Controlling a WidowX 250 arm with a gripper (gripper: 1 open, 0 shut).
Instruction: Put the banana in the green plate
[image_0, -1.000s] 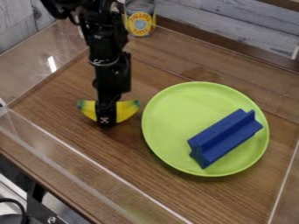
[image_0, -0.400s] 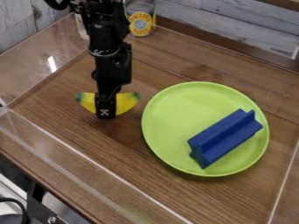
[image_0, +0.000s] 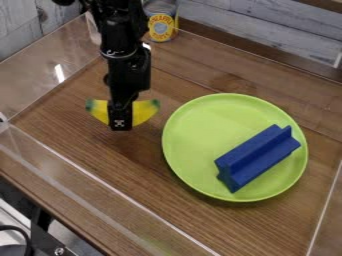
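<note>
The small yellow banana (image_0: 99, 110) with greenish tips hangs just above the wooden table, left of the green plate (image_0: 201, 135). My gripper (image_0: 120, 122) points straight down and is shut on the banana's middle, its black fingers covering the centre of the fruit. The large round lime-green plate lies to the right, a short gap from the banana.
A blue angular block (image_0: 258, 156) lies on the plate's right half. A yellow-labelled can (image_0: 160, 27) stands at the back behind the arm. Clear plastic walls (image_0: 34, 150) edge the wooden table at the left and front.
The gripper has lifted the banana slightly off the table; in the picture both have shifted up and a little left. The plate and block have not moved.
</note>
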